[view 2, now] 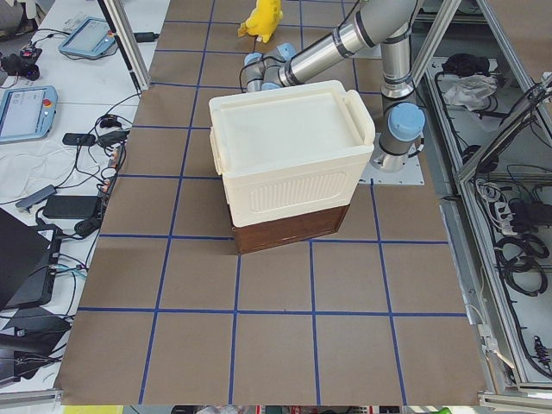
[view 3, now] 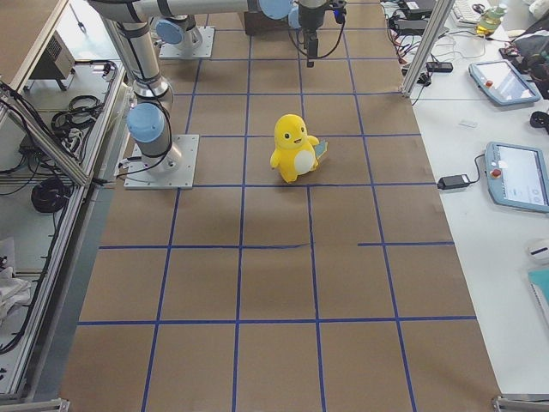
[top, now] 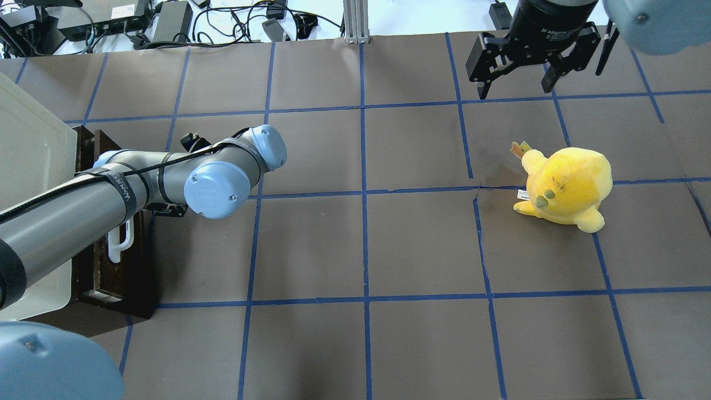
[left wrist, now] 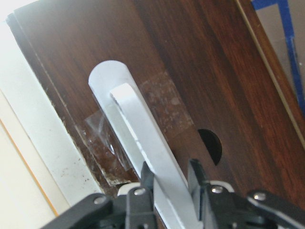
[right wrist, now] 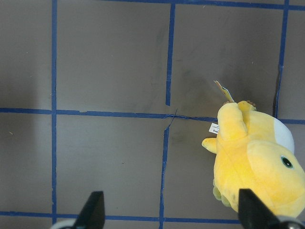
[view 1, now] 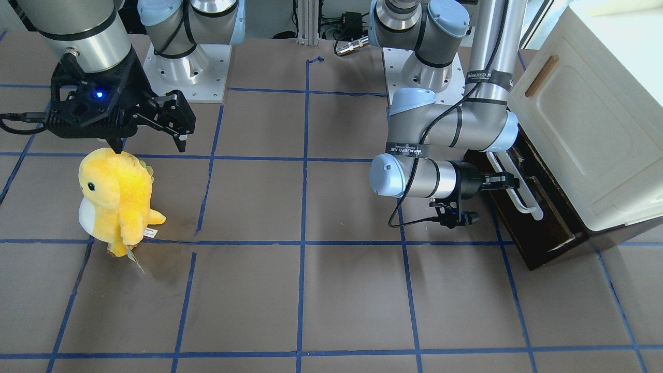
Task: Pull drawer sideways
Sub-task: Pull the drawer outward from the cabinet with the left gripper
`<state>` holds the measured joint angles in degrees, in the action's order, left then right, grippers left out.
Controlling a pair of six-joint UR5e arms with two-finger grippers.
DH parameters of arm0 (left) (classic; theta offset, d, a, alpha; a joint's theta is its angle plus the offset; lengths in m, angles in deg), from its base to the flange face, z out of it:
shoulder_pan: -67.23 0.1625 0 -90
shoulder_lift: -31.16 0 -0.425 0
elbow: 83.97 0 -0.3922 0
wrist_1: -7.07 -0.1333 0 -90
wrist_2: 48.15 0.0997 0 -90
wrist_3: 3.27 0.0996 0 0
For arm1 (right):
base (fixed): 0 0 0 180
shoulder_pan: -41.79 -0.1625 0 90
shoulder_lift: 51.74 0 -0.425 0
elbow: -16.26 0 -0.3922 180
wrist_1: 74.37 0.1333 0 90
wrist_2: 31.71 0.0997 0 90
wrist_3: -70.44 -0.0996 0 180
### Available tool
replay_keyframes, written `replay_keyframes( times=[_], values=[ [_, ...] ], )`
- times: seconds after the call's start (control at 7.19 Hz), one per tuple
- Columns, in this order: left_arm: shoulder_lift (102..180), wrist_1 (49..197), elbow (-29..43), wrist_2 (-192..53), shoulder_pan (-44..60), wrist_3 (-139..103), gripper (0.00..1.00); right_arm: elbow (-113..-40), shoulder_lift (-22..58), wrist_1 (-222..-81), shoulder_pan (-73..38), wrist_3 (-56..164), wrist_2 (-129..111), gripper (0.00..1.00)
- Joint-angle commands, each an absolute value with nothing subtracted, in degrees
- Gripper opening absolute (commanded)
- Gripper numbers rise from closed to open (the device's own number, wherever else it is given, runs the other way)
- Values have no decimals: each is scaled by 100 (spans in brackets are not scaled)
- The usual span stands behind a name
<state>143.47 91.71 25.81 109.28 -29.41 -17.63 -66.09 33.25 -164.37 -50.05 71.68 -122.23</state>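
Left claw (left wrist: 169,177): my fingers clamped on the white handle (left wrist: 125,109) of the drawer (left wrist: 228,71).
Right claw (right wrist: 171,210): my fingers wide apart, above the table (right wrist: 109,71), near the toy (right wrist: 252,157).

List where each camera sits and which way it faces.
Front: across table, facing robot; left arm, right arm, drawer, plush.
Overhead: behind robot, looking down; both arms.
Left: left table end, looking across; cabinet, left arm.
Right: right table end, looking across; right arm.
Left wrist: left hand shut on handle.
Right wrist: right hand open over table.
Plush shows in all but left wrist.
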Motion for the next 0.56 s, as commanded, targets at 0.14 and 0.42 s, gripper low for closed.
replay_keyframes(
  times=[0.14, 0.42],
  values=[
    [14322, 9179, 2424, 10542, -3348, -1759, 16, -6609, 3325, -16437, -5005, 7168, -12223, 100],
    [14374, 9241, 2343, 10399, -3437, -1768, 16, -6609, 3325, -16437, -5005, 7168, -12223, 100]
  ],
)
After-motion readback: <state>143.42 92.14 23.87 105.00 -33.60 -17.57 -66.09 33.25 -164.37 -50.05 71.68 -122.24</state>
